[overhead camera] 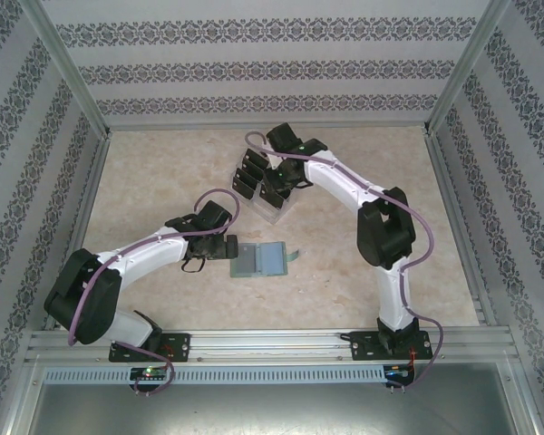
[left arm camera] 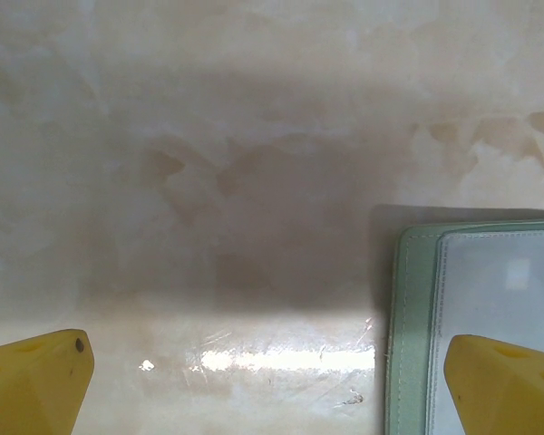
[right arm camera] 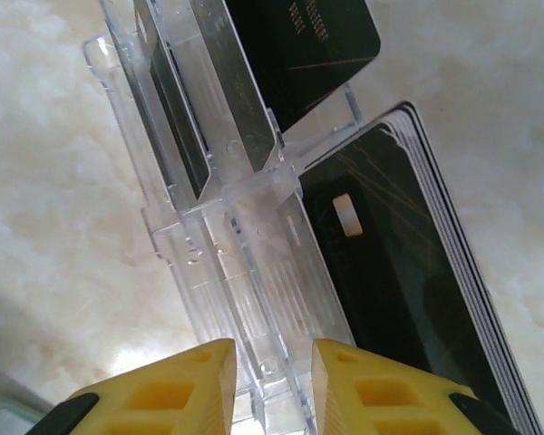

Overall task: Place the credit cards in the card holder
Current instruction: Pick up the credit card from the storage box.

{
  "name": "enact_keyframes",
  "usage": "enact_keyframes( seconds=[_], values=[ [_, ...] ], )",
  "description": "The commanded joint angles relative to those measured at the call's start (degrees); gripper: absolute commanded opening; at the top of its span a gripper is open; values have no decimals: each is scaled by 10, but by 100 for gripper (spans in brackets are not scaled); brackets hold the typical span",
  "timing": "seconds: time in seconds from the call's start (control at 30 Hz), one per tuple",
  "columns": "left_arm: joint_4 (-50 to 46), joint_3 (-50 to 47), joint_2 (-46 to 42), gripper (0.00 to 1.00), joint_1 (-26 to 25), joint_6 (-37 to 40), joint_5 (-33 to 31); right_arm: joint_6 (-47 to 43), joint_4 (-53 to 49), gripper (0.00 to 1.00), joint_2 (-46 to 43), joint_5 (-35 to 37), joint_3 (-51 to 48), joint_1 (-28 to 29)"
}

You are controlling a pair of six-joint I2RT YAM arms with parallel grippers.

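Our right gripper (right arm camera: 272,362) moves its partly open fingers (right arm camera: 372,394) above the clear rack (right arm camera: 254,236) holding the black credit cards (right arm camera: 390,272). Our left gripper (left arm camera: 272,385) gapes wide over the open card holder (left arm camera: 417,317) at its edge.

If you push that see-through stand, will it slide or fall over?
The clear stand would probably slide, since it and the table look smooth and glossy. It looks stiff, not bendy. With black cards standing in it, a high shove might tip it.
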Motion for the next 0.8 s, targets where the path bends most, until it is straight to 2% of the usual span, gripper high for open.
enact_keyframes(
  seconds=[0.0,0.3,0.77],
  values=[
    [1,0,-14,100,-7,-13,-17,-46,-46,30,27,64,37,18],
    [4,-5,-15,100,-7,-13,-18,-70,-72,29,71,94,78,32],
    [5,-6,-17,100,-6,-11,-22,-70,-82,18,91,79,93,32]
  ],
)
